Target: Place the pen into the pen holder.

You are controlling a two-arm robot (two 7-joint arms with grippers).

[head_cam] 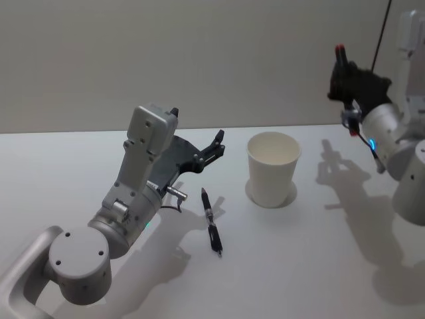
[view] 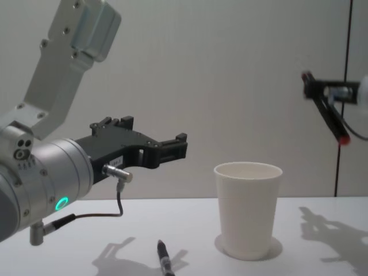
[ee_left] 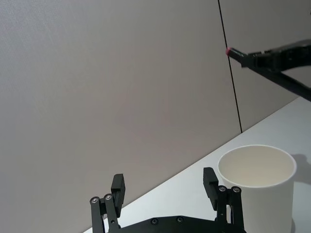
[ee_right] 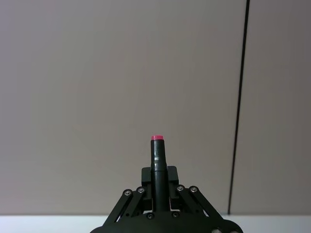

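- Left gripper [head_cam: 219, 143], head view: fingers spread and holding nothing, raised off the table [head_cam: 319, 266], above and just behind the loose pen [head_cam: 211, 222]. That pen lies flat on the tabletop near the pen holder [head_cam: 273, 169], apart from it and not touching. Right gripper [head_cam: 343, 66] is high at the far right, well apart from the cup, clamped on a pink-tipped pen [head_cam: 340, 50].
- Left wrist view: spread fingers confirmed, nothing between them. The pen holder [ee_left: 257, 194] stands upright just beyond one fingertip, empty as far as its inside shows.
- Right wrist view: right gripper [ee_right: 159, 174] is closed on the dark barrel of the pink-tipped pen [ee_right: 157, 153], with the tip projecting past the fingertips. I take it for a second pen, though the fingers hide part of the barrel.
- Chest view: left gripper [view: 179, 146] hangs a little above the cup's rim, to its left. The loose pen [view: 165, 257] lies on the table below. Right gripper [view: 310, 85] sits above and to the right of the rim.
- Risk: neither pen is in the holder. The paper cup looks light and is shorter than a pen — a barrel striking the rim, or dropped at a slant, could tip it. The left gripper's closeness to the cup invites a knock, and both arms converging over it could collide.
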